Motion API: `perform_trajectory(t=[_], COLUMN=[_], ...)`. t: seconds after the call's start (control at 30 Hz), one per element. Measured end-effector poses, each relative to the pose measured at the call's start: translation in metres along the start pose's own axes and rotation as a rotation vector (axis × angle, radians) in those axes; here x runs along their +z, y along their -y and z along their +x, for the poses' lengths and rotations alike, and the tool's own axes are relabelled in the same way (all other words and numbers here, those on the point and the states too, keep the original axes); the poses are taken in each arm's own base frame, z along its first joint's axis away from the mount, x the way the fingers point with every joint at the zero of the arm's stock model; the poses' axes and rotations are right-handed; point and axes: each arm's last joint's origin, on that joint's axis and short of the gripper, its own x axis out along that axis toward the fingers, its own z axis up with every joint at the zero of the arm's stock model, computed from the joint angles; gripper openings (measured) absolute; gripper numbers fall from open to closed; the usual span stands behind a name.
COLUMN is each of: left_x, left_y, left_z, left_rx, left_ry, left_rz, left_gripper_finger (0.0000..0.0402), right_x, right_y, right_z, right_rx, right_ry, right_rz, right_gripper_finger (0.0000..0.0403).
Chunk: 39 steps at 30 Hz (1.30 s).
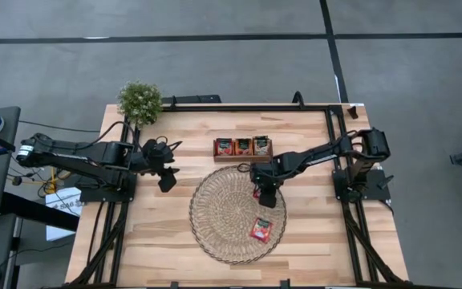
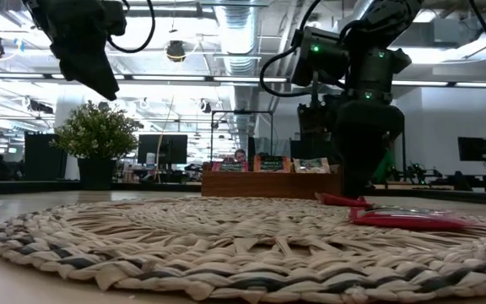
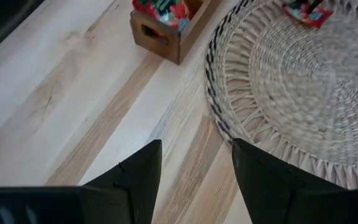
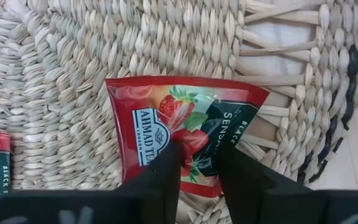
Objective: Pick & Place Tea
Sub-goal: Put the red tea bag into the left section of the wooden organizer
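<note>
A red tea sachet (image 4: 160, 112) with a strawberry print lies on the round woven mat (image 1: 215, 217), near the mat's far right rim. My right gripper (image 4: 201, 165) points down onto it, and a narrow gap still shows between its fingers. A second red sachet (image 1: 261, 229) lies flat on the mat closer to the near edge. The wooden tray (image 1: 243, 148) behind the mat holds upright sachets in its slots. My left gripper (image 1: 168, 178) hangs open above bare table to the left of the mat, holding nothing. My right gripper comes from above, pointing down, and its two fingertips (image 4: 166, 168) stand on the sachet's printed face near one edge (image 4: 197, 146). That strip of the sachet shows in the gap between them. The sachet lies on the mat; whether it is pinched I cannot tell.
A small potted plant (image 1: 139, 101) stands at the table's far left corner. The tray sits close behind the right gripper. Bare wood lies left of the mat under the left gripper (image 3: 196, 168) and along the table's near edge.
</note>
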Motion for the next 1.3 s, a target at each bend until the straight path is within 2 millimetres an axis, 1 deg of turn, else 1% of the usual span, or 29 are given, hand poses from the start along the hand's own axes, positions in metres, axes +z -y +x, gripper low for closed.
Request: perform_trajectory(t=[0.17, 0.33, 0.47, 0.6, 0.73, 0.9, 1.1, 1.2, 1.3], left_x=[0.003, 0.003, 0.006, 0.012, 0.025, 0.042, 0.049, 0.051, 0.056], left_y=[0.002, 0.002, 0.003, 0.010, 0.022, 0.039, 0.051, 0.055, 0.058], left_z=[0.000, 0.000, 0.000, 0.000, 0.003, 0.015, 0.032, 0.038, 0.039], left_rx=[-0.016, -0.018, -0.039, -0.148, -0.321, -0.451, -0.509, -0.533, -0.562], left_ry=[0.030, 0.033, 0.052, 0.085, 0.155, 0.253, 0.273, 0.277, 0.310], left_rz=[0.007, 0.016, 0.007, -0.013, -0.038, -0.087, -0.096, -0.129, -0.173], left_gripper_finger=[0.0188, 0.0188, 0.0188, 0.0188, 0.0188, 0.0188, 0.0188, 0.0188, 0.0188], right_x=[-0.003, -0.005, -0.005, -0.006, -0.004, 0.014, 0.045, 0.054, 0.059], right_y=[0.000, -0.001, -0.004, -0.009, -0.018, -0.038, -0.062, -0.068, -0.070], right_z=[-0.006, -0.019, -0.030, -0.040, -0.051, -0.073, -0.103, -0.119, -0.129], right_rx=[-0.003, -0.009, -0.002, -0.025, -0.085, -0.211, -0.380, -0.414, -0.438], right_ry=[-0.004, 0.009, 0.053, 0.101, 0.169, 0.293, 0.438, 0.497, 0.523], right_rz=[-0.001, -0.002, -0.013, -0.034, -0.068, -0.206, -0.352, -0.393, -0.395], right_gripper_finger=[0.0067, 0.0045, 0.0022, 0.0004, 0.0007, 0.0002, 0.0002, 0.0002, 0.0002])
